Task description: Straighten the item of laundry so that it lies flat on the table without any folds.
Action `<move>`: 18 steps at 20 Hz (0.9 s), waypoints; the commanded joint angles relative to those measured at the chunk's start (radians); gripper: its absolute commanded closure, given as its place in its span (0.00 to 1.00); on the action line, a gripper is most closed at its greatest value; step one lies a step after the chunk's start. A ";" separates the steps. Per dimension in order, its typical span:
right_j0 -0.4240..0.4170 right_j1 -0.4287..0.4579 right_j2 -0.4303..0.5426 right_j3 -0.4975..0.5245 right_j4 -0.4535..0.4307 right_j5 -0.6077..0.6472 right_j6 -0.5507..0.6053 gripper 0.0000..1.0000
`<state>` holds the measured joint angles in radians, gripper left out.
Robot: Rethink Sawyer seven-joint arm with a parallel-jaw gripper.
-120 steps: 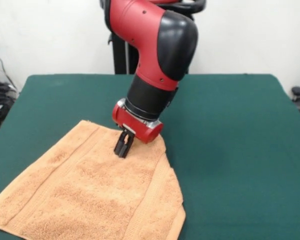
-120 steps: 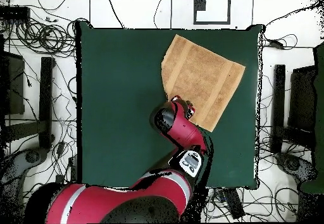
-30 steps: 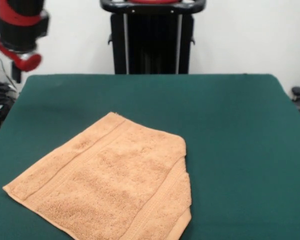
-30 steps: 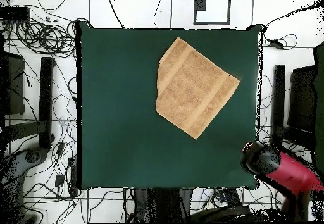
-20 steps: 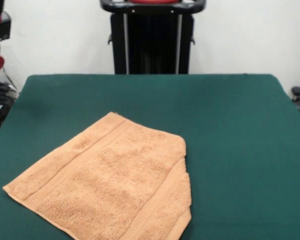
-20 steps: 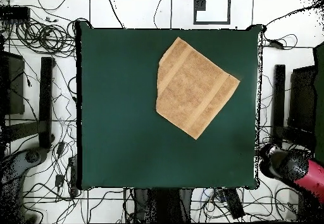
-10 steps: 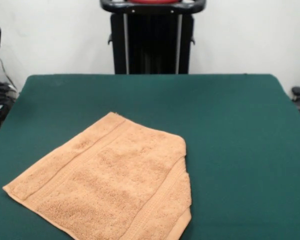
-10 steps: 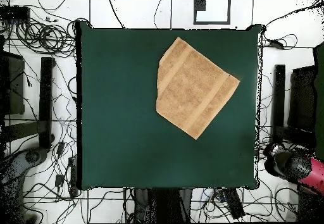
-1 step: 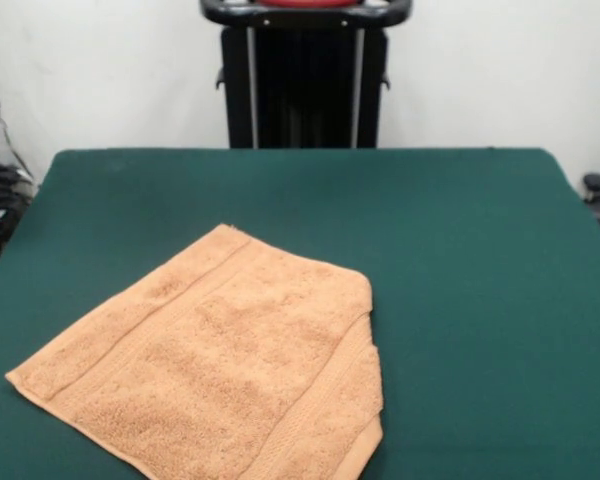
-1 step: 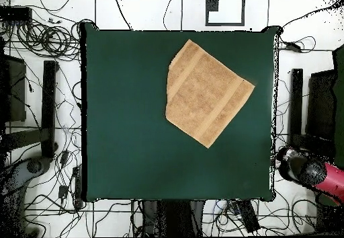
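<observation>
Peach terry-cloth towel (image 9: 210, 365) unmoved since last frame, flat on dark green felt bench (image 10: 127, 114). Red arm's hand (image 10: 290, 161) shifted slightly, off bench edge; grip state indeterminate.

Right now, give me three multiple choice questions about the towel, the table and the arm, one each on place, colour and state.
1. Where is the arm?
A. over the towel
B. off the table's edge
C. at table centre

2. What colour is the table?
A. dark green
B. white
C. red

3. How does the towel lie?
A. bunched in a heap
B. hanging off the table
C. spread out, with nothing touching it

Answers: B, the overhead view shows it beside the table; A, green top; C, it lies spread out alone.
</observation>
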<state>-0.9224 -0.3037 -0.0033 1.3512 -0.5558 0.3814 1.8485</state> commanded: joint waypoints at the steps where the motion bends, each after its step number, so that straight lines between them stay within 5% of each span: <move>1: -0.017 0.059 0.210 -0.036 -0.053 0.083 -0.271 1.00; 9: -0.051 0.064 0.258 -0.045 -0.071 0.135 -0.264 1.00; 12: -0.069 0.081 0.270 -0.060 -0.001 0.285 -0.257 1.00; 18: -0.064 0.067 0.275 -0.057 0.010 0.371 -0.232 1.00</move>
<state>-1.0199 -0.2347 0.1436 1.3098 -0.5825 0.5921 1.8485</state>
